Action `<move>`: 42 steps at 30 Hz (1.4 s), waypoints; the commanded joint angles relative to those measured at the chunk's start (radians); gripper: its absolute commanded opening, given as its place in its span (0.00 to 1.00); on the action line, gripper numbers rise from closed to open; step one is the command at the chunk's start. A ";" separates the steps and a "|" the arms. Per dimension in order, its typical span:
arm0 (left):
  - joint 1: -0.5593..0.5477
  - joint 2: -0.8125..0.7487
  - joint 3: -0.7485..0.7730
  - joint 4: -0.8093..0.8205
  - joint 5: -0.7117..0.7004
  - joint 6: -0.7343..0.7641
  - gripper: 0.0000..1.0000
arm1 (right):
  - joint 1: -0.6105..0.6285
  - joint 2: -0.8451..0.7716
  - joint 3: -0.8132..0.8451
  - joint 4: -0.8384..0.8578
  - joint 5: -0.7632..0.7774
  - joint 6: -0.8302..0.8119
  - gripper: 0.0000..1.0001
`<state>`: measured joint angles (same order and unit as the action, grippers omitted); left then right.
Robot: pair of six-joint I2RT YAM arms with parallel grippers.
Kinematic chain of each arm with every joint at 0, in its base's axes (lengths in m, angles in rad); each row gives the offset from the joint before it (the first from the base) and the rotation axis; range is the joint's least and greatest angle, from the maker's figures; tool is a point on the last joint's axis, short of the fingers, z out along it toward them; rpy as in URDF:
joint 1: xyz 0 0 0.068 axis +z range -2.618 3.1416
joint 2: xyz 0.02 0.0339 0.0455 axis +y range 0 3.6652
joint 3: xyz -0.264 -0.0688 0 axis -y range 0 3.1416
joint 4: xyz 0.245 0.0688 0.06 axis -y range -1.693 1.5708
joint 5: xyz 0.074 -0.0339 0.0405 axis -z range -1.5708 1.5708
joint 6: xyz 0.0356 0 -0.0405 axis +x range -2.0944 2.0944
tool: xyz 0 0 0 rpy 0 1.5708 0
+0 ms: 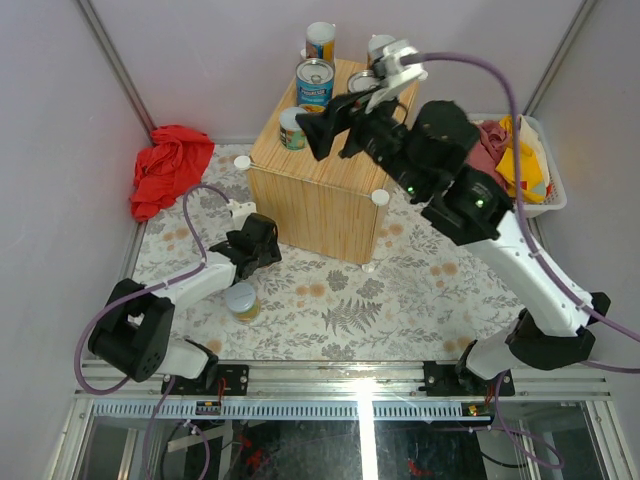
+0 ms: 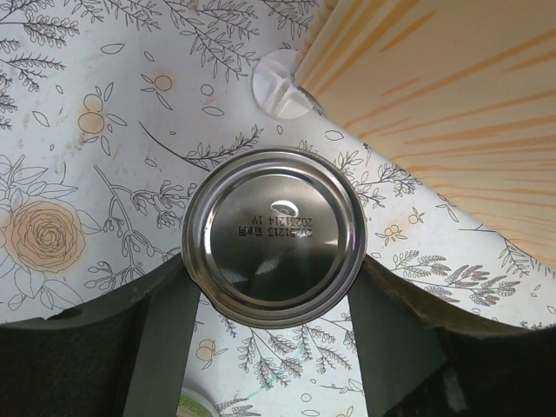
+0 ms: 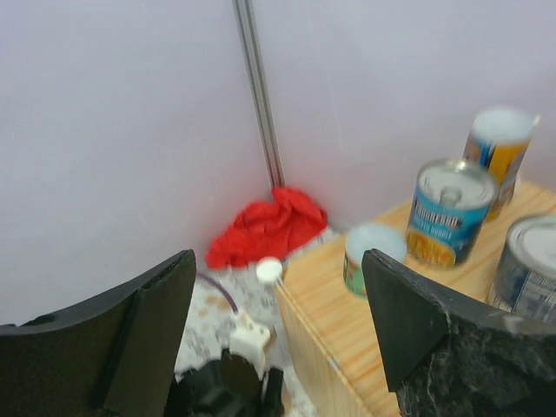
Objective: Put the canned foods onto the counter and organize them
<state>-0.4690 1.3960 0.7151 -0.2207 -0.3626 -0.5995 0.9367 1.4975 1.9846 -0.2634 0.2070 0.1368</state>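
On the floral mat [image 1: 430,290] beside the counter [image 1: 310,205], the left gripper [image 1: 258,243] clenches an upright can [image 2: 274,234], the countertop lying at its 1 o'clock. The right gripper [image 1: 328,122] hovers there, spread and empty. A second can [image 1: 241,300] waits at the left gripper's 6 o'clock, nearer that arm, while seemingly five placed cans [image 1: 314,82] stand on top.
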 commanded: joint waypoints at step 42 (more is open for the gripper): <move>0.007 -0.204 -0.068 0.090 -0.007 -0.077 0.39 | 0.063 -0.390 -0.654 1.068 -0.098 -0.668 0.93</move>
<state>-0.4637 1.2285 0.6502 -0.1890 -0.3428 -0.6617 0.9710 1.1004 1.3243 0.7296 0.0521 -0.4332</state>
